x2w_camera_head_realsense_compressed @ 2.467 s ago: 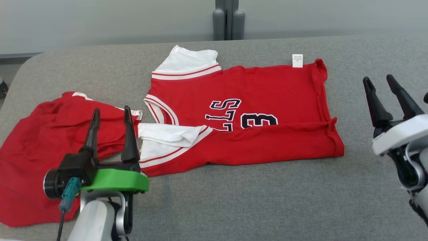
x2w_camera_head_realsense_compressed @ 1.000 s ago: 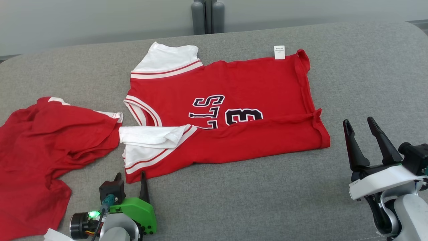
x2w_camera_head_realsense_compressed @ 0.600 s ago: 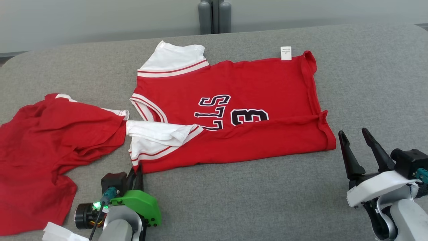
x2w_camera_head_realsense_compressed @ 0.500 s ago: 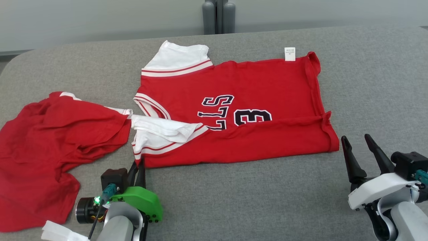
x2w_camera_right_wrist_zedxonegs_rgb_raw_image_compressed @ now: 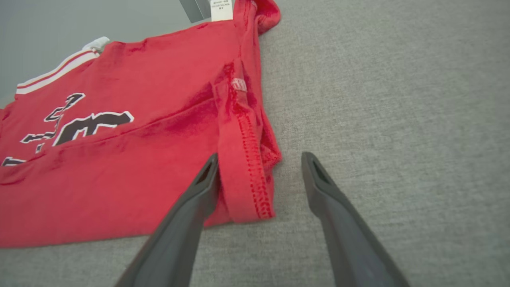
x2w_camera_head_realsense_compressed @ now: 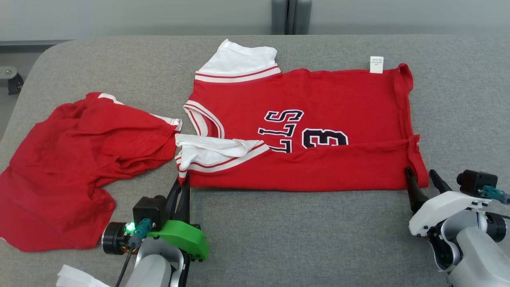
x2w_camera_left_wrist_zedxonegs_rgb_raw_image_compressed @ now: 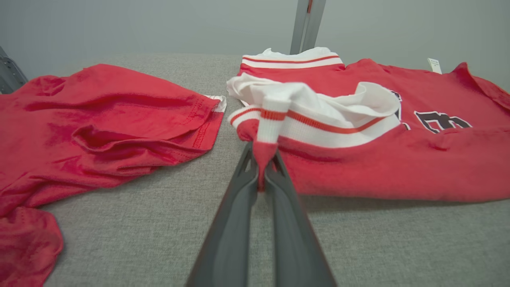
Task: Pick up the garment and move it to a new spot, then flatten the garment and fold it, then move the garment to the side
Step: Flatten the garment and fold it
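My left gripper (x2w_camera_head_realsense_compressed: 182,182) is pinched tight on the near left corner of the red jersey (x2w_camera_head_realsense_compressed: 318,99). The jersey lies mid-table on the grey cloth (x2w_camera_head_realsense_compressed: 303,239), its near edge folded over. My right gripper (x2w_camera_head_realsense_compressed: 419,174) stands spread wide, straddling the jersey's near right hem corner.

Grey cloth table (x2w_camera_head_realsense_compressed: 299,239) held two things. Red shirt (x2w_camera_head_realsense_compressed: 338,95) lay in middle. Crumpled red cloth (x2w_camera_head_realsense_compressed: 71,167) lay at left.
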`<state>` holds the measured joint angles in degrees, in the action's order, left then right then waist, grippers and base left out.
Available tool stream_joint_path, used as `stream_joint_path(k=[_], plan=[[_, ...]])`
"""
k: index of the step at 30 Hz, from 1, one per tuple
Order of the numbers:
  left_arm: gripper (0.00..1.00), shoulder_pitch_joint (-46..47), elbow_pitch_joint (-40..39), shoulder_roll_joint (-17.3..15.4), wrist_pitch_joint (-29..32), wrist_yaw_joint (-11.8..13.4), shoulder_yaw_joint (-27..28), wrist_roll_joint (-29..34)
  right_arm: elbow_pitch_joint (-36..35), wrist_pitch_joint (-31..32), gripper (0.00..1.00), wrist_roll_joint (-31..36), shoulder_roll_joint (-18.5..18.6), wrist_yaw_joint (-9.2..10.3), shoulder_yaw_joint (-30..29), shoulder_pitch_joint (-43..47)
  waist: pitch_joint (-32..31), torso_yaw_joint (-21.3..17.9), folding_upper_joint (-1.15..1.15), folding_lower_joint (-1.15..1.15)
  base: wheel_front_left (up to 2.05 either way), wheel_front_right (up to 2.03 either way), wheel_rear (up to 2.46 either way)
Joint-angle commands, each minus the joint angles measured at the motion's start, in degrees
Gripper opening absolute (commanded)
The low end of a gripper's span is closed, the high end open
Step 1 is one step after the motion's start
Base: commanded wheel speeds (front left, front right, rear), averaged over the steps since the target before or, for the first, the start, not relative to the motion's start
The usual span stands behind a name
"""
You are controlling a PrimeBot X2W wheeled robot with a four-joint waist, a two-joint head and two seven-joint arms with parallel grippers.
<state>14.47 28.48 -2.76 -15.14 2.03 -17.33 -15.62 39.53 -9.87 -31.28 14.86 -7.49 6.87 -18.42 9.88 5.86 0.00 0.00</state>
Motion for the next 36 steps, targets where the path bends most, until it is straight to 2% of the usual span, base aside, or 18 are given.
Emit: stream_joint_path(k=[1, 6, 12, 13, 14, 19, 27, 36], plan=[[0.0, -0.7, -0.3, -0.2, 0.0, 0.2, -0.3, -0.2, 1.9, 0.2, 1.0, 0.8, 0.0, 0.0, 0.0, -1.4, 0.4, 0.6, 0.0, 0.0, 0.0, 0.0, 0.0], [0.0, -0.7, -0.9, -0.2, 0.0, -0.4, -1.3, -0.4, 8.8, -0.8, 1.0, 3.9, 0.3, 0.03, -0.5, -4.6, 0.9, 0.9, 0.0, 0.0, 0.0, 0.0, 0.0], [0.0, -1.1, -0.5, -0.2, 0.0, -0.4, -1.9, -0.4, 12.0, -1.8, 1.0, 4.9, -0.6, 0.01, 1.4, -7.3, 1.0, 0.6, 0.0, 0.0, 0.0, 0.0, 0.0], [0.0, -1.1, -0.2, -0.2, 0.0, -0.4, -1.9, -0.3, 12.2, -2.0, 0.53, 5.2, -0.5, 0.01, 2.0, -7.5, 0.9, 0.5, 0.0, 0.0, 0.0, 0.0, 0.0], [0.0, -1.0, 0.2, -0.2, 0.0, -0.4, -2.1, 0.1, 12.4, -2.1, 0.0, 5.7, -0.1, 0.0, 3.1, -7.6, 0.9, 0.4, 0.0, 0.0, 0.0, 0.0, 0.0], [0.0, -0.7, 1.9, -0.2, 0.0, -0.5, -2.2, 0.5, 12.8, -3.3, 0.0, 6.8, 2.3, 0.06, 6.4, -8.3, 0.3, -0.2, 0.0, 0.0, 0.0, 0.0, 0.0], [0.0, -1.6, 4.2, -0.3, 0.0, 0.1, -2.3, -0.9, 13.3, -5.0, 0.0, 8.7, 5.6, 0.06, 6.3, -7.4, -1.9, -1.2, 0.0, 0.0, 0.0, 0.0, 0.0], [0.0, -5.6, 5.0, -0.9, 0.0, -0.4, -2.9, 0.0, 9.4, -3.3, 0.0, 3.7, 4.1, 0.05, 6.1, -1.6, -5.8, -2.2, 0.0, 0.0, 0.0, 0.0, 0.0]])
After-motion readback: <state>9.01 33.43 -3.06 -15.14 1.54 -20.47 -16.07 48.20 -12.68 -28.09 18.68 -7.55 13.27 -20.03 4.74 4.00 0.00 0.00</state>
